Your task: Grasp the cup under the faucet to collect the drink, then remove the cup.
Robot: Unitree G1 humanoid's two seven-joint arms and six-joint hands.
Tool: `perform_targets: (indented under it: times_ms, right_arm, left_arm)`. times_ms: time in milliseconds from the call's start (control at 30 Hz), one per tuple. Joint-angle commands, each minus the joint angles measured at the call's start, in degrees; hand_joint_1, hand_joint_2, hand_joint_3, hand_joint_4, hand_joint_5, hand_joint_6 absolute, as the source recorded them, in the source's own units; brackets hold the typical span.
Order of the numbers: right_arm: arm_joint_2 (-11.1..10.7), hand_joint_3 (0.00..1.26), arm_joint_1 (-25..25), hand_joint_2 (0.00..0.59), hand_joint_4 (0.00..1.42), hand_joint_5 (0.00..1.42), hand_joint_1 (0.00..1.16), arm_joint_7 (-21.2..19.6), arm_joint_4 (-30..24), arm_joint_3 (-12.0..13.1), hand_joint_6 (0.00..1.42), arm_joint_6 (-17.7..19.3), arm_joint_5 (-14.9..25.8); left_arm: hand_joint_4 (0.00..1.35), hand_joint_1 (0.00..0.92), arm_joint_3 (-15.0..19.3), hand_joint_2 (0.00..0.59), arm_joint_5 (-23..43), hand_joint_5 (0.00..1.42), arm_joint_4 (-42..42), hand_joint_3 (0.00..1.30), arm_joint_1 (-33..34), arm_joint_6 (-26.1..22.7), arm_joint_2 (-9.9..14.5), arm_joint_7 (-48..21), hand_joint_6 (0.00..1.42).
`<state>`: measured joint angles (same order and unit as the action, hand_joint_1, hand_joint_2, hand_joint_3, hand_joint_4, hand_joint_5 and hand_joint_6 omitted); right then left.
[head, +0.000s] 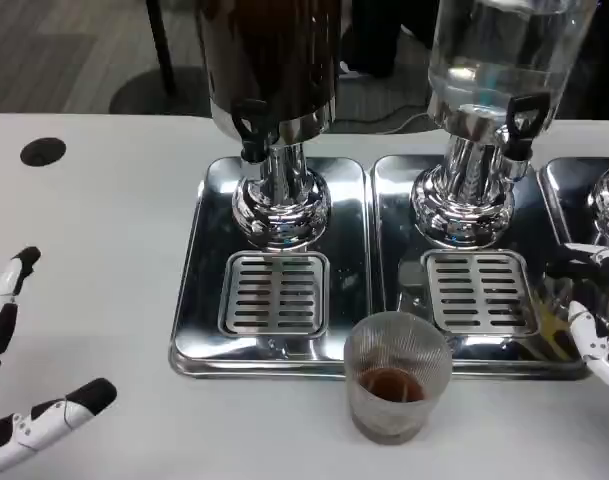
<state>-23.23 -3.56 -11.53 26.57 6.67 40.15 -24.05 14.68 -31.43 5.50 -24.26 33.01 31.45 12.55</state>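
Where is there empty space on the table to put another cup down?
Bare white table lies left of the left tray, above the left hand. It is crowded in front, where the cup stands against the trays near the right hand.

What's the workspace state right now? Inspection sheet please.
Surface: white table, one dark round spot far left.
Job's things: ribbed clear cup with a little brown drink, standing on the table before the chrome trays; dark dispenser with its faucet above the left grate.
Clutter: clear dispenser.
Hands: left hand open, low left; right hand at the right edge, holding nothing.
Cables: nothing seen.
Surroundings: dark floor behind.
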Motion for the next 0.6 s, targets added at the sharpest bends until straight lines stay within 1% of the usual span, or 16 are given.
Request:
perform_targets:
  times_ms: [33, 100, 167, 233, 300, 400, 500, 600]
  right_arm:
    - [-1.9, 0.42, -0.1, 0.586, 0.43, 0.35, 0.63, -7.6, -2.0, -0.9, 0.28, -3.0, -8.1]
    - [-2.2, 0.42, -0.3, 0.586, 0.43, 0.34, 0.64, -9.9, -3.3, -1.6, 0.27, -5.2, -11.4]
    - [-1.8, 0.43, -1.0, 0.586, 0.41, 0.33, 0.66, -13.0, -5.5, -2.0, 0.26, -9.3, -14.8]
    - [-1.1, 0.43, -1.9, 0.586, 0.40, 0.30, 0.68, -15.0, -7.6, -2.1, 0.23, -12.7, -16.6]
    - [-0.9, 0.43, -2.5, 0.586, 0.38, 0.28, 0.69, -15.6, -9.3, -2.3, 0.21, -15.7, -17.0]
    - [-1.0, 0.43, -3.1, 0.586, 0.36, 0.27, 0.71, -15.5, -11.1, -2.7, 0.18, -18.4, -16.6]
    - [-1.6, 0.43, -3.5, 0.586, 0.35, 0.26, 0.71, -14.5, -12.4, -3.5, 0.17, -19.9, -16.3]
    - [-2.1, 0.43, -3.8, 0.586, 0.33, 0.25, 0.72, -13.9, -13.1, -4.3, 0.16, -20.3, -16.2]
  left_arm:
    - [0.00, 0.000, 0.1, 0.039, 1.0, 0.00, 1.0, 0.00, -0.3, 0.2, -0.9, 1.6, 0.00]
    - [0.00, 0.000, 0.3, 0.039, 1.9, 0.00, 1.0, 0.00, -0.6, -0.3, -1.4, 1.3, 0.00]
    - [0.00, 0.000, 0.4, 0.039, 2.6, 0.00, 0.7, 0.01, -1.1, -0.7, -1.7, 1.0, 0.00]
    - [0.00, 0.000, 0.4, 0.038, 2.0, 0.00, -0.3, 0.03, -1.8, -0.8, -2.0, 1.6, 0.00]
    - [0.00, 0.000, 0.3, 0.038, 1.1, 0.00, -1.2, 0.03, -2.4, -1.0, -2.2, 2.1, 0.00]
    - [0.00, 0.000, -0.1, 0.040, -0.2, 0.00, -2.6, 0.03, -2.9, -1.2, -2.5, 2.4, 0.00]
    - [0.00, 0.000, -0.8, 0.043, -1.9, 0.00, -4.5, 0.03, -3.6, -1.8, -2.5, 1.8, 0.00]
    - [0.00, 0.000, -0.9, 0.045, -3.2, 0.00, -6.2, 0.04, -4.4, -2.5, -2.3, 1.3, 0.00]
